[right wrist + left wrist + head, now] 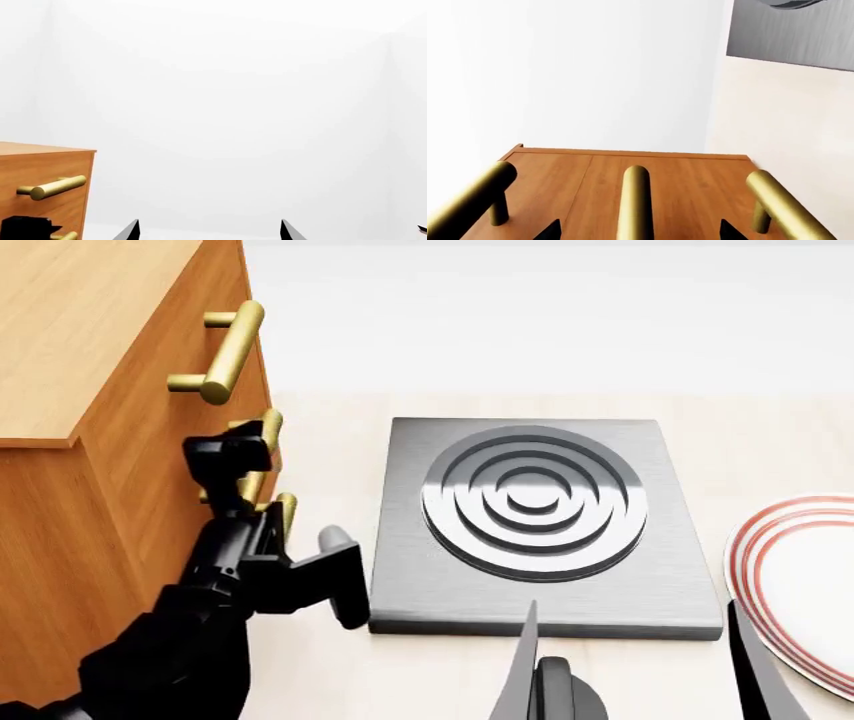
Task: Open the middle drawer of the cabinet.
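The cabinet point(94, 370) stands at the left of my head view, on a pale surface point(334, 670). Its drawer fronts face right, toward the grey hotplate point(534, 525) lying flat beside it. The topmost drawer's brass bar handle point(227, 352) is in full view.

The middle drawer point(187, 475) sits directly below, closed flush with the cabinet front as far as I can see. Its handle point(267, 430) is partly hidden behind my left gripper point(260, 500).

My left gripper is released, jaws spread wide. One finger point(220, 455) lies against the drawer front at the middle handle. The other finger point(340, 575) is out over the surface near the hotplate's left edge. In the left wrist view, three brass handles run side by side across the wooden front, and the centre handle point(635, 202) lies between my two dark fingertips point(550, 231).

My right gripper point(634, 670) is low in the head view, just in front of the hotplate's near edge. Its jaws are apart and hold nothing. A white plate with red rings point(801, 580) lies at the right, beside the hotplate.
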You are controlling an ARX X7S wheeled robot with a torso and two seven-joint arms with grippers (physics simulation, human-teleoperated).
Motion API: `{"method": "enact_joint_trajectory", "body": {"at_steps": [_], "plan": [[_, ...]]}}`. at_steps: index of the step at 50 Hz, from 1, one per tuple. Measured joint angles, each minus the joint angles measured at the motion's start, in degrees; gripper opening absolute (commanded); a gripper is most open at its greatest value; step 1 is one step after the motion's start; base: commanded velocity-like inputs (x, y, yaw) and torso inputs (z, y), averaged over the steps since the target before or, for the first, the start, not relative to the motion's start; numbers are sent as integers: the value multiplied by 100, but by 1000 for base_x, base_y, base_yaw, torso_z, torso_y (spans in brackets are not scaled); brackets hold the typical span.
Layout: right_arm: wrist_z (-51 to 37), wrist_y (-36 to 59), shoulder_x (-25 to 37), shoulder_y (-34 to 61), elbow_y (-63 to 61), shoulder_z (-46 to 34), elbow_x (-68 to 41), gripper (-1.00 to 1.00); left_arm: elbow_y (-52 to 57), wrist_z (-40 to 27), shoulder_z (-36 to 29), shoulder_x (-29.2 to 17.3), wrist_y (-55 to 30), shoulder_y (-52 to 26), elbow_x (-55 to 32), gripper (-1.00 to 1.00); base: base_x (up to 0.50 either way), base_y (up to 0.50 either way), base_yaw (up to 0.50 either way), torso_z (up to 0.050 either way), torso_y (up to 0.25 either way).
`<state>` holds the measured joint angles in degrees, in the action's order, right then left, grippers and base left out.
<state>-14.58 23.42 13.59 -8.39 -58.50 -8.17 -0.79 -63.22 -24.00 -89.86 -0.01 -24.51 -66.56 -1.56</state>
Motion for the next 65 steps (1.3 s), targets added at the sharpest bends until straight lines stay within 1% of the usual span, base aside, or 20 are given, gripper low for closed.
{"method": "enact_joint_trajectory", "body": {"at_steps": [10, 11, 23, 35, 45, 65], "plan": [[-39, -14, 32, 0, 9, -23, -11, 100, -115, 7, 8, -1, 18, 29, 8, 100, 0, 0, 0, 0, 0], [-44, -16, 35, 0, 10, -24, -12, 100, -121, 7, 8, -2, 22, 32, 9, -100, 0, 0, 0, 0, 0], [-92, -26, 72, 2, 7, -37, -35, 100, -139, -96, 10, -2, 32, 27, 125, -100, 0, 0, 0, 0, 0], [-142, -30, 111, -5, -15, -32, -67, 100, 22, -215, -73, -63, -5, -20, -146, -100, 0, 0, 0, 0, 0], [-186, -32, 144, -7, -35, -12, -112, 100, 355, -229, -89, -131, -222, -43, -224, -100, 0, 0, -3, 0, 2], [-281, -34, 229, -2, -69, 0, -197, 100, 964, -91, 4, -243, -649, -43, -97, -100, -2, 0, -3, 0, 3]]}}
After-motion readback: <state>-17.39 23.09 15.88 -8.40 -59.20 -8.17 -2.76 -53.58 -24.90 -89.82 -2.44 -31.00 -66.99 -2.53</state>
